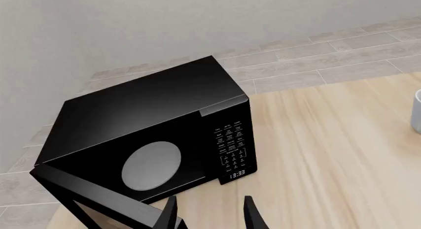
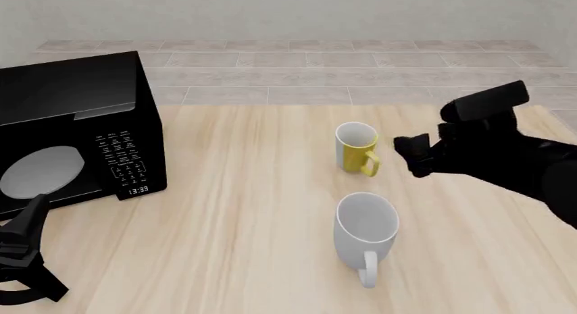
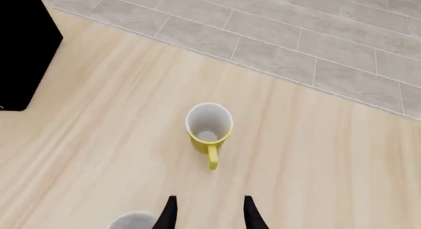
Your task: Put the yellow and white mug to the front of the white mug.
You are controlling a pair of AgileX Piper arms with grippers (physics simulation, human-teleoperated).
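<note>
The yellow and white mug (image 2: 355, 148) stands upright near the table's middle, its handle toward the near side. In the right wrist view the mug (image 3: 209, 125) lies ahead of the fingers. Nearer the front edge stands the larger white mug (image 2: 365, 225), handle also toward the near side; its rim (image 3: 135, 221) just shows in the right wrist view. My right gripper (image 2: 411, 156) hovers just right of the yellow mug, open and holding nothing (image 3: 209, 215). My left gripper (image 2: 26, 223) is at the front left by the microwave, open and holding nothing (image 1: 210, 216).
A black microwave (image 2: 77, 135) fills the table's left side, and its door (image 1: 98, 199) hangs open toward the left gripper. A pale sliver, probably the yellow and white mug (image 1: 417, 111), shows at the left wrist view's edge. Tiled floor (image 2: 288, 71) lies beyond the table's far edge.
</note>
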